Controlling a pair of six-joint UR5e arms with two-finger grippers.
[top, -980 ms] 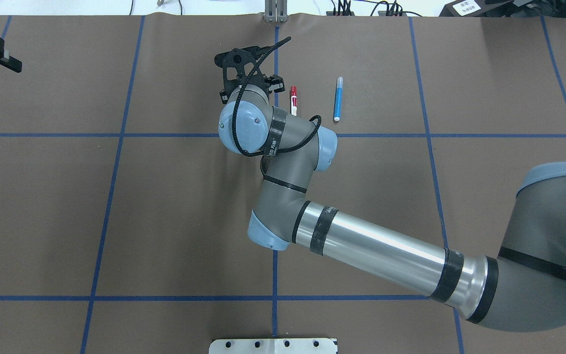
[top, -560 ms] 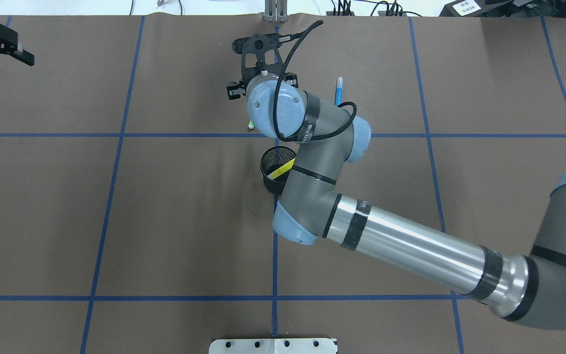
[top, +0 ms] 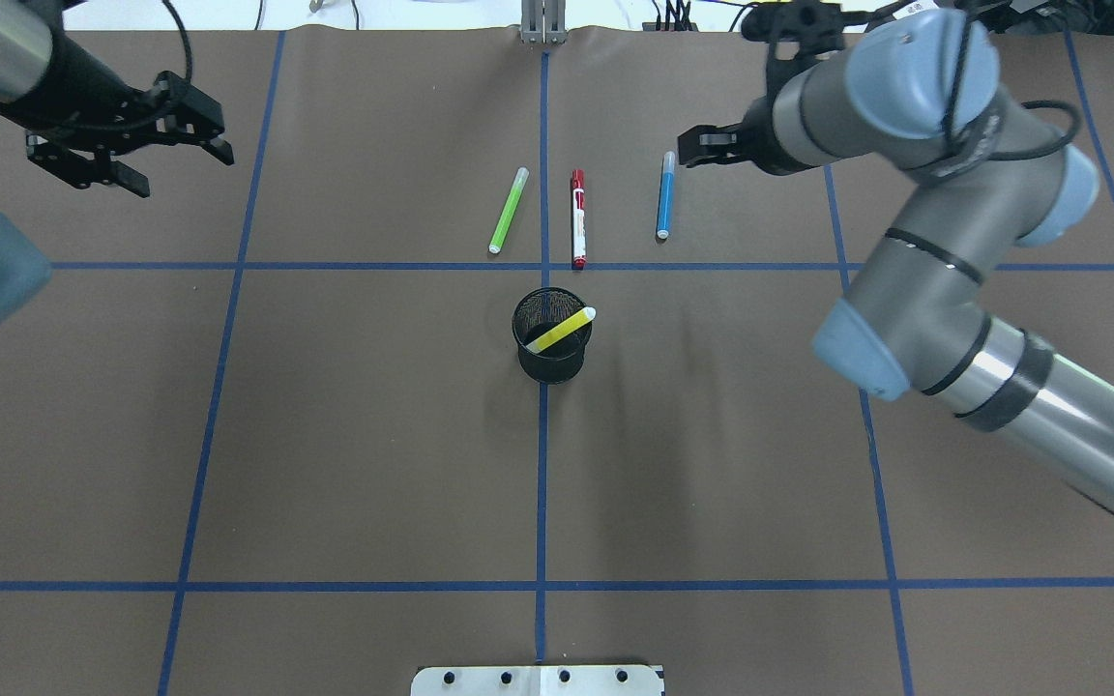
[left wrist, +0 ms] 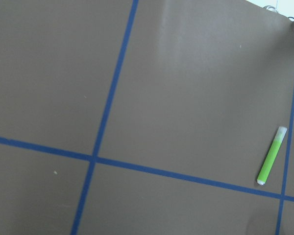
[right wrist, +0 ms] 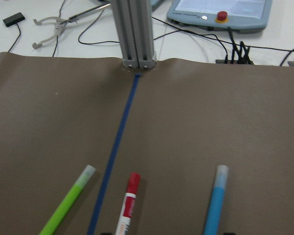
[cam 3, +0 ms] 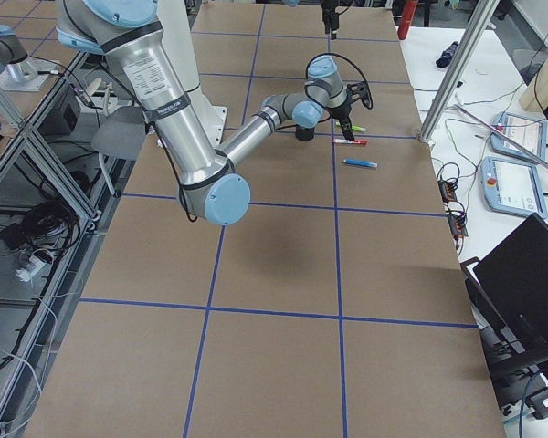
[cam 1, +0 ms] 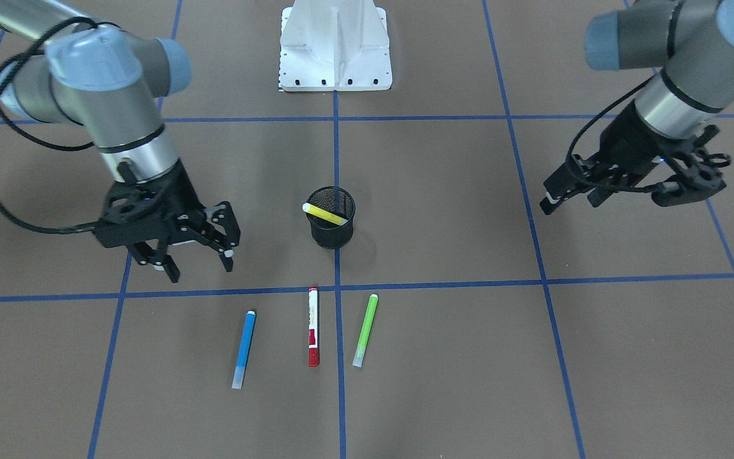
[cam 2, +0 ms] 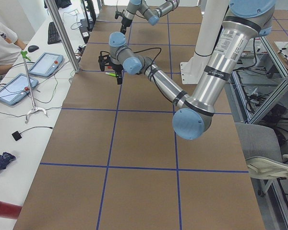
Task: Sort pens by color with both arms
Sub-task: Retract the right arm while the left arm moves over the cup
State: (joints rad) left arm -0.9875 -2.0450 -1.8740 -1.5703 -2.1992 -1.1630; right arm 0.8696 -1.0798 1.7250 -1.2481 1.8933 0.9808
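left pincer (top: 175,164), right pincer (cam 1: 201,268) gaping, empty | yellow pen (top: 562,331) in mesh cup (top: 549,365); green pen (top: 509,210), red marker (top: 577,218), blue pen (top: 664,195) flat on tabletop (top: 325,435) beyond cup | light, stiff, slick, likely to roll | best pinched mid-barrel

Overhead and front cameras face each other (angled down); wrist views share the green pen (left wrist: 271,155).

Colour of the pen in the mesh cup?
The pen is yellow, white-tipped; overhead view shows it best.

Matt brown table cover (top: 373,435), black metal-mesh cup (top: 547,367), smooth plastic pens (top: 508,211)
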